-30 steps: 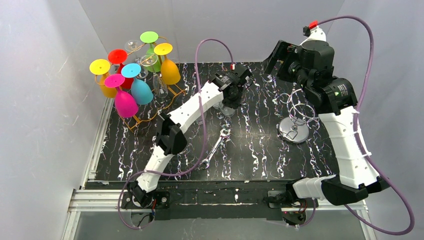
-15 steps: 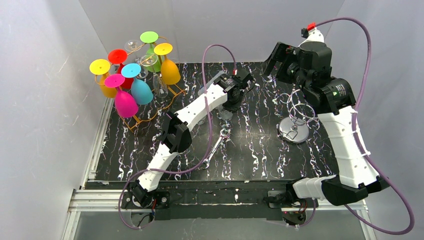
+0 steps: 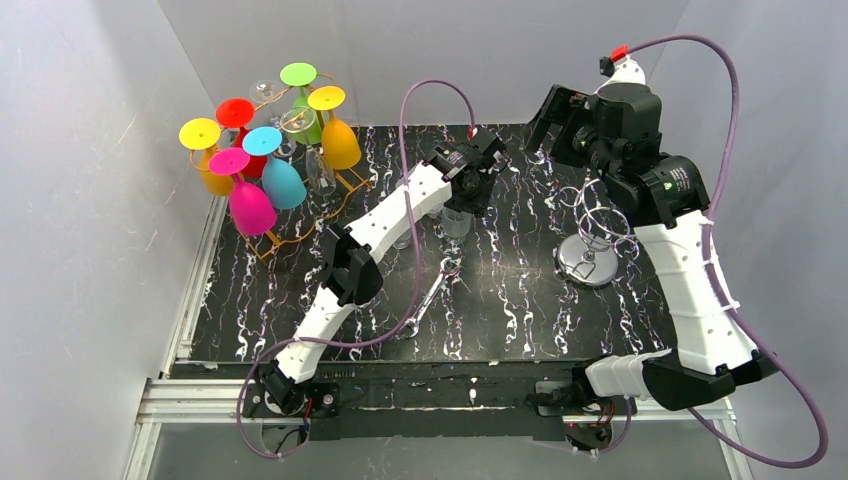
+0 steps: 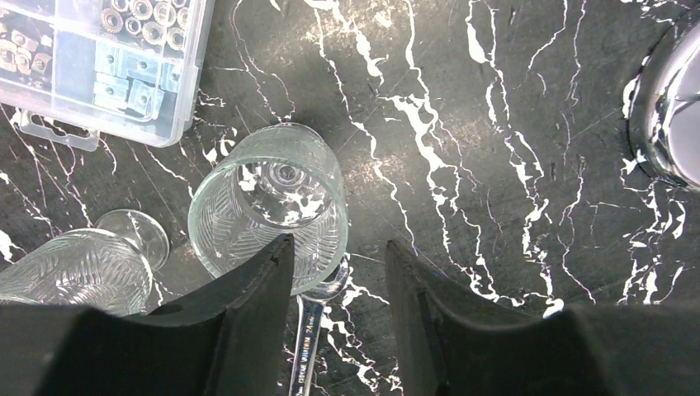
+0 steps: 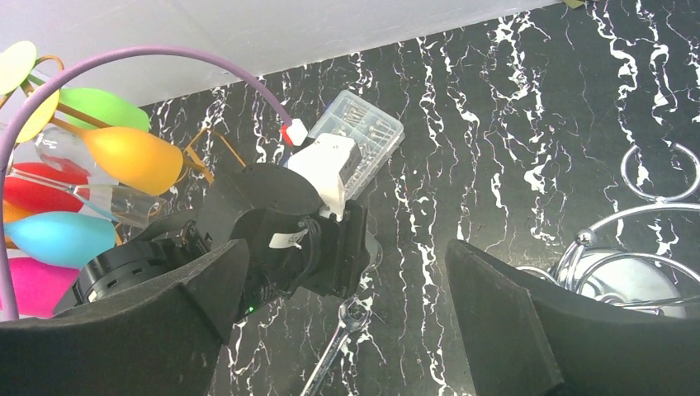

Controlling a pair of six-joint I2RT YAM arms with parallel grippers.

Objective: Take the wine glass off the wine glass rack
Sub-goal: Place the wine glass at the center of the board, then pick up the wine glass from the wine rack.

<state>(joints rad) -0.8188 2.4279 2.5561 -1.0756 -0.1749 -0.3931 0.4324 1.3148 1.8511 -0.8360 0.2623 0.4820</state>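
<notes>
Far left, at the back of the counter (image 3: 520,300): gold wire rack (image 3: 282,240), hung with coloured glasses (image 3: 250,205), feet up and bowls down, a few clear ones among them.

Right of the rack, near the middle: clear parts box (image 4: 99,58), lid shut, small metal pieces inside. In front of it a second glass (image 4: 70,276), patterned, seen only in part at the edge of the left wrist view; cannot tell whether upright or lying.

Next, the glass (image 4: 268,206): off the rack and well apart from it, standing upright on the counter near the middle, mouth up, clear with a cut pattern.

Left tool (image 4: 338,243) directly above, pointing down, jaws parted, nothing between them but one side of the glass's rim, bare counter and the wrench head. Glass partly in the gap, the left finger (image 4: 248,305) over its mouth; touching or not, cannot tell.

Wrench (image 3: 428,298) flat on the counter, its head just beside the glass, its handle slanting toward the near edge.

Further right: chrome wire stand (image 3: 588,262) on a round mirror base.

Far right: right tool (image 5: 345,244) raised high over the back of the counter, jaws spread wide, holding nothing, facing the left arm.
</notes>
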